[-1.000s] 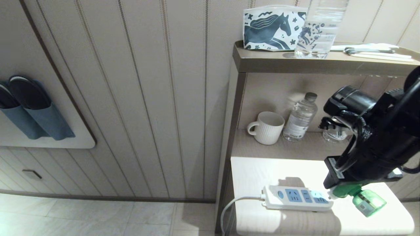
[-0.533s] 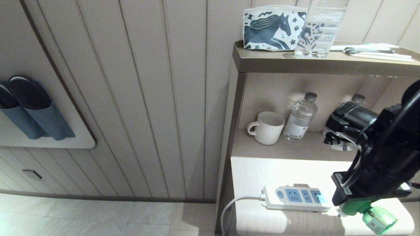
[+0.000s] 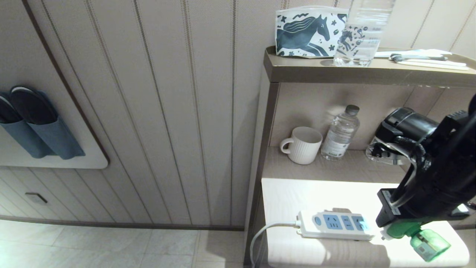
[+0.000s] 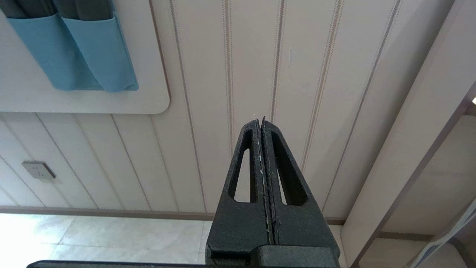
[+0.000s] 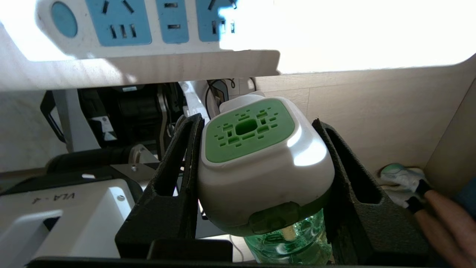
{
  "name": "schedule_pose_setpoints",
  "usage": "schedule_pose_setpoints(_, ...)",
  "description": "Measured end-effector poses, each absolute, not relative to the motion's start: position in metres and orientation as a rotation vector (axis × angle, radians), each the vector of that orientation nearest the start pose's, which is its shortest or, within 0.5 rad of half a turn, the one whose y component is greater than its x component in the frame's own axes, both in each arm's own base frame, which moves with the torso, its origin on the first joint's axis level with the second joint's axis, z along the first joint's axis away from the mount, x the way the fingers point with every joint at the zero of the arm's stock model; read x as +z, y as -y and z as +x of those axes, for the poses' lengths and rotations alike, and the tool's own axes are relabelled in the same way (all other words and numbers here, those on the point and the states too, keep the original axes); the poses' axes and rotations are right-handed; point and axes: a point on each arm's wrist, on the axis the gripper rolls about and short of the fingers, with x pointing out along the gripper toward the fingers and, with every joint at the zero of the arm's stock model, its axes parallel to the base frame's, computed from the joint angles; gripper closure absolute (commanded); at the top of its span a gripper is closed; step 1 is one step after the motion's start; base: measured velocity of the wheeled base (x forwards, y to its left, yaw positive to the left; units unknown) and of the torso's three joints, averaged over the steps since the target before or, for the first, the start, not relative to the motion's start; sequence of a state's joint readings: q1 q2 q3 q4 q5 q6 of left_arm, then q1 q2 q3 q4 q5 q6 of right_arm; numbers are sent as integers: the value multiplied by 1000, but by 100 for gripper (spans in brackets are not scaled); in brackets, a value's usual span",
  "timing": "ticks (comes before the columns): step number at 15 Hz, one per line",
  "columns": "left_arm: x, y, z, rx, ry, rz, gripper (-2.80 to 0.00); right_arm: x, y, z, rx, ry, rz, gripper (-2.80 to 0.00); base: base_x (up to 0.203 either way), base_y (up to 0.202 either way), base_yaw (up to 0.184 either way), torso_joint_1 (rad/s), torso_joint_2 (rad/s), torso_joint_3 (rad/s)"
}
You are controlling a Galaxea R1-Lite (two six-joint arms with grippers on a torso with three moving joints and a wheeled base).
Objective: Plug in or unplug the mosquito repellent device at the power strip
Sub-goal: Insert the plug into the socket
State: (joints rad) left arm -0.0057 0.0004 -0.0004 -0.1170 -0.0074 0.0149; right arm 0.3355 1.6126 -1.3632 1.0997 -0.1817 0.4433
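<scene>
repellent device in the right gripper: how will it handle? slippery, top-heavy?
The mosquito repellent device has a smooth, rounded, glossy white shell, so it may slip or twist between the right gripper's fingers. The liquid bottle hanging off one end probably biases its weight there. Likely light and rigid.

1. Mosquito repellent device [image 5: 266, 163]: white shell, green vented face, translucent green bottle, between the black fingers of the right pincer [image 5: 260, 178].
2. Power strip [image 3: 336, 225] beside that pincer: white, light-blue panels, blue button.
3. Pouch [image 3: 310, 32]: white, dark-blue horse print.
4. Mug [image 3: 303, 145]: ribbed white.
</scene>
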Motion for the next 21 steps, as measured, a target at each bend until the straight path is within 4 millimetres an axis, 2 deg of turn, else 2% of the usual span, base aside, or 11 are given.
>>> schedule_pose_setpoints(7,87,0,-23,-12,117,16,0,222,-68,218,-223,-1309,41,0,0,0,0,0,0,0)
schedule_pose_setpoints(15,87,0,-23,-12,117,15,0,209,-76,255,-237,-1333,48,0,0,0,0,0,0,0)
schedule_pose_setpoints(21,87,0,-23,-13,117,16,0,208,-79,265,-238,-1330,58,0,0,0,0,0,0,0)
